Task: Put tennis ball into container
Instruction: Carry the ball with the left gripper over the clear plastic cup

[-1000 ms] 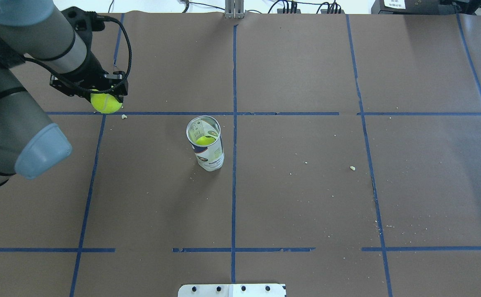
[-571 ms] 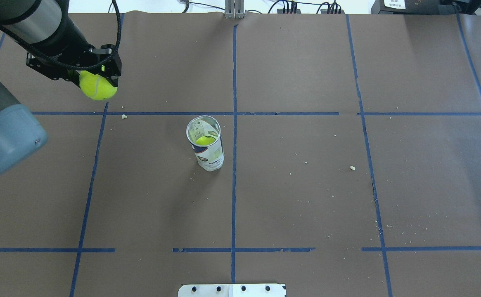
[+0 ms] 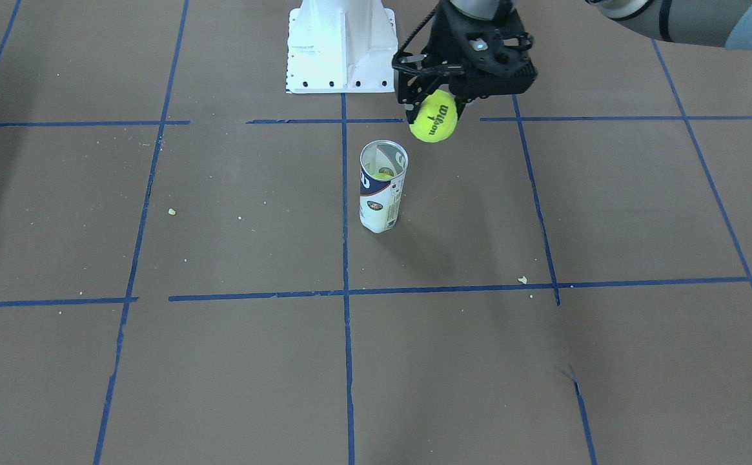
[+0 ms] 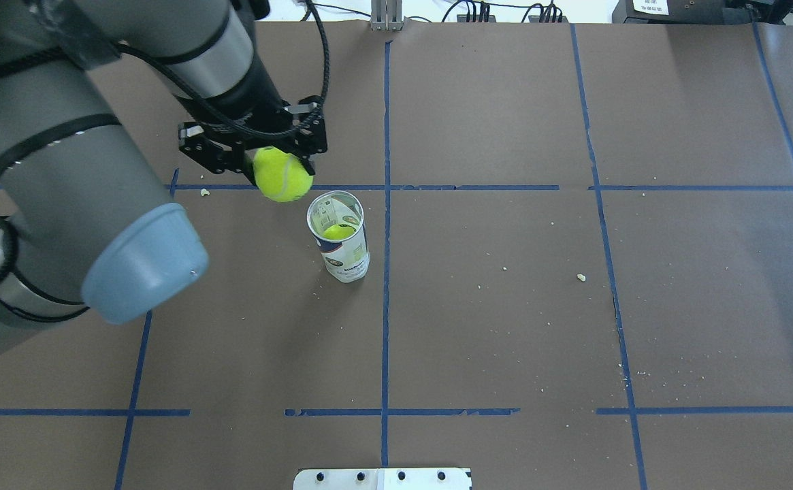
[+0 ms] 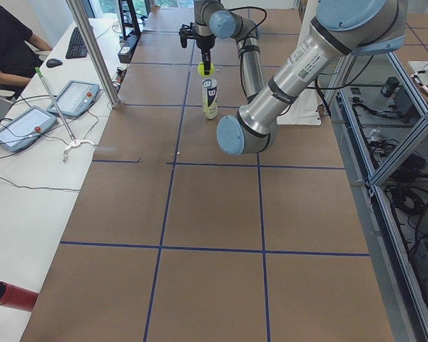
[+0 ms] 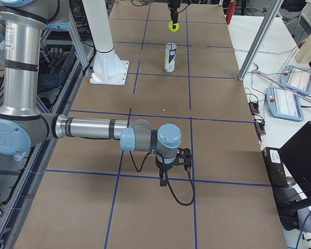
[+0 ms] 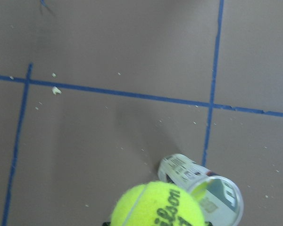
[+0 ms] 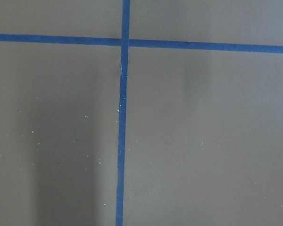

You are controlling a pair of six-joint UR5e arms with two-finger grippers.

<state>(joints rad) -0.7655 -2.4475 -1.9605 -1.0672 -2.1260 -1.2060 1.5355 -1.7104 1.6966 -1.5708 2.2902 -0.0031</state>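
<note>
My left gripper (image 4: pixel 280 163) is shut on the tennis ball (image 4: pixel 282 175), a yellow-green ball whose black Wilson lettering (image 3: pixel 439 118) shows in the front view. It hangs in the air a little higher than the container's rim, off to the rim's left-hand side in the overhead view. The container (image 4: pixel 342 245), a clear tube with a white and navy label, stands upright near the table's middle with a second yellow-green ball (image 4: pixel 339 232) inside. The left wrist view has the ball (image 7: pixel 158 205) at the bottom beside the tube's mouth (image 7: pixel 212 193). My right gripper (image 6: pixel 173 165) hangs low over the table, far from the tube; whether it is open or shut, I cannot tell.
A white metal pedestal (image 3: pixel 340 48) stands on the robot's side of the tube. Blue tape lines and small crumbs (image 4: pixel 580 277) mark the brown table. A desk with tablets (image 5: pixel 25 127) and a seated person (image 5: pixel 3 35) runs along the far side.
My left gripper has carried the ball to the right, from the table's far left to just beside the tube's rim. The tube has not moved.
</note>
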